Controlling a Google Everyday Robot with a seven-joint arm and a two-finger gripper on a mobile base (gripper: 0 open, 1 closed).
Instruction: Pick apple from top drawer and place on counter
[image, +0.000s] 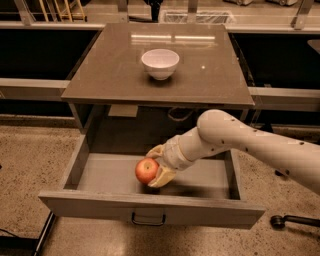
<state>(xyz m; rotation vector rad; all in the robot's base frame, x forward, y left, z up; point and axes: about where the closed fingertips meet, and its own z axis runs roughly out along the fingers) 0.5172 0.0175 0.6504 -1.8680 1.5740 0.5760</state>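
Note:
The top drawer (150, 207) stands pulled open below the counter (110, 70), its flat front panel and small dark handle facing me. The small red apple (146, 170) with a yellow patch sits between my two cream fingers. My gripper (154, 165) reaches in from the right on the white arm and is shut on the apple, holding it just above the drawer floor, left of the middle. One finger (163, 176) shows below the apple and the other behind it.
A white bowl (160, 63) stands on the counter towards the back middle. Dark shelving flanks the cabinet on both sides. The floor is speckled stone, with a caster on a dark chair leg at the lower right (292, 220).

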